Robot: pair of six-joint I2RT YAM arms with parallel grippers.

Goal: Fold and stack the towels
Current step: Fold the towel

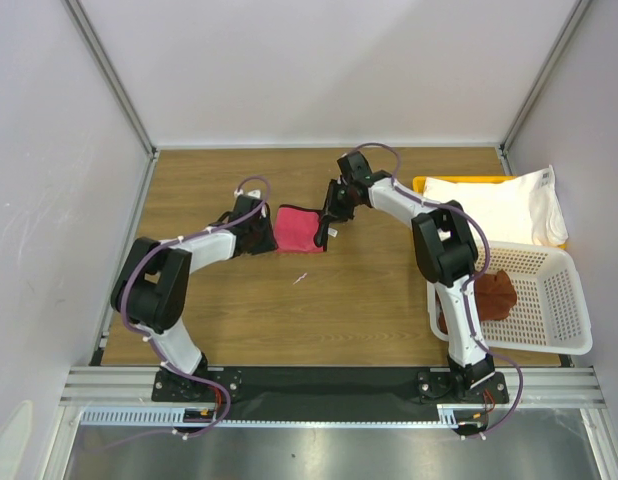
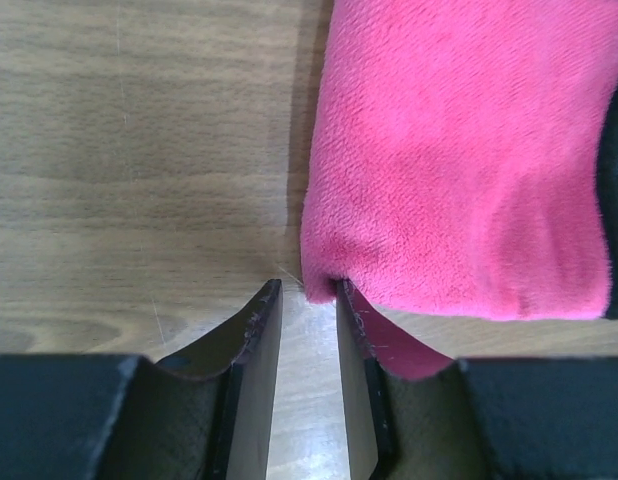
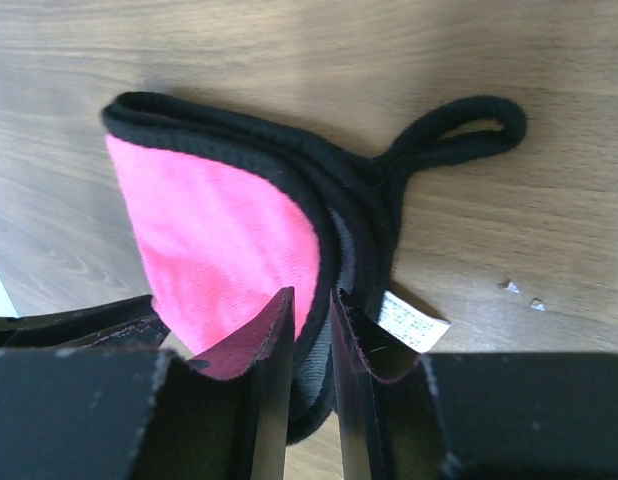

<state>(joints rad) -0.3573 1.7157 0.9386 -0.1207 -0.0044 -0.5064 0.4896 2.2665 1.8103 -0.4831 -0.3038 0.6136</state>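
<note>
folded towel (image 1: 297, 228) on worktop (image 1: 319, 310) centre, between left hand (image 1: 271, 238) at its left and right hand (image 1: 325, 236) at its right | large towel (image 1: 499, 205) on tray (image 1: 421, 184), far right | crumpled towel (image 1: 494, 293) in basket (image 1: 559, 300), before tray

The top camera sits high behind the near edge, looking down and forward over the whole table (image 1: 239, 310) from far off. The wrist cameras look out past the left gripper (image 2: 307, 285) and right gripper (image 3: 311, 293), very close to the wood. All three views share the pink towel (image 1: 297, 228), which lies mid-frame from above.
</note>
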